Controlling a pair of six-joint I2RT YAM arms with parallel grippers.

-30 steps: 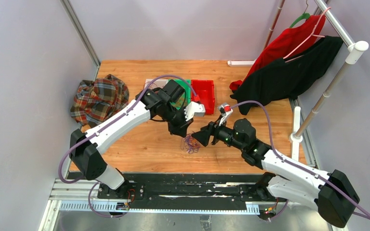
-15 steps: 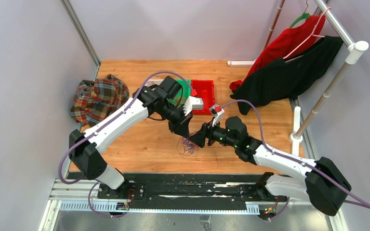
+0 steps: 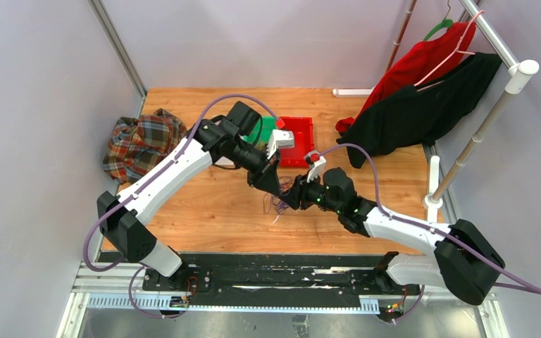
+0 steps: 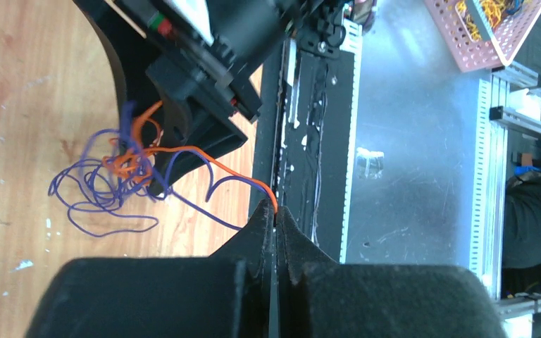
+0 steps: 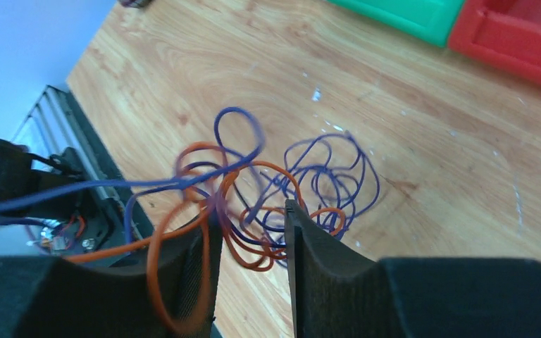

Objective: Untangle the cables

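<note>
The cables (image 3: 276, 205) are a small tangle of thin orange and purple wires on the wooden table (image 3: 204, 204), between the two grippers. My left gripper (image 4: 276, 211) is shut on an orange cable, which runs from its tips to the tangle (image 4: 120, 176). In the top view the left gripper (image 3: 276, 186) is just above the tangle. My right gripper (image 5: 252, 211) is open, with orange and purple loops (image 5: 282, 190) lying between its fingers and an orange loop hanging over the left finger (image 5: 197, 260). In the top view the right gripper (image 3: 294, 198) is at the tangle's right edge.
A green bin (image 3: 262, 134) and a red bin (image 3: 299, 137) stand behind the grippers. A plaid cloth (image 3: 144, 144) lies at the left. Red and black garments (image 3: 423, 98) hang on a rack at the back right. A white post (image 3: 433, 184) stands at the right edge.
My right gripper has moved down at the tangle. My left arm has shifted back and right, above the tangle. The tangle has been drawn slightly up and back.
</note>
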